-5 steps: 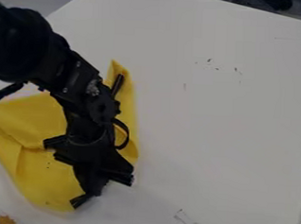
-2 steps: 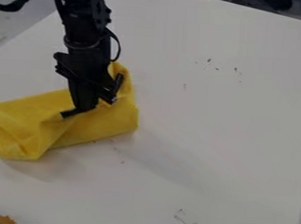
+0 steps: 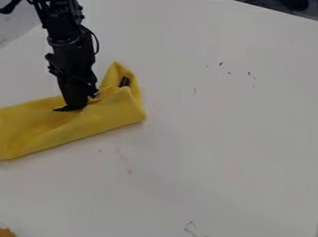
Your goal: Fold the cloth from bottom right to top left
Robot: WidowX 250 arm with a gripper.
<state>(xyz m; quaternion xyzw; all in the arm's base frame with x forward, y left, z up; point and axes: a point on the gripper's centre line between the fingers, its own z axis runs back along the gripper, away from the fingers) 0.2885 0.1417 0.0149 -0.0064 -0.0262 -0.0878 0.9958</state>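
- You have small dark marks [image 3: 221, 63] scattered on the white tabletop [image 3: 240, 145], with more of them near its lower part; they are too small for you to tell whether any is writing.
- Your yellow cloth [image 3: 50, 130] lies on the left part of the tabletop, folded into a long band that slants from the lower left up towards the right.
- Its lower edge runs fairly straight, from a blunt corner at the lower left to a rounded corner at the right.
- At the right end, one part of the cloth rises to a narrow point, towards the top of the view.
- Soft creases cross the upper layer, and the fabric dips and wrinkles around the gripper [image 3: 77, 100].
- The gripper hangs down over the cloth's upper edge, its tip against the fabric; you cannot tell whether it is spread, pressed together or pinching the cloth.
- A short dark piece [image 3: 125, 82] shows at the cloth's right end, just below the raised point; you cannot tell what it is.
- The cloth's left end is cut off by the view's edge, and the gripper covers a little of its upper edge.
- The arm [image 3: 57, 10] comes in from the upper left, its upper part cut off.
- At the lower left corner, an orange-brown thing [image 3: 5, 234] is cut off by the bottom edge.
- Past the tabletop's far edge, the dark things [image 3: 291, 3] at the upper right are hard to make out.
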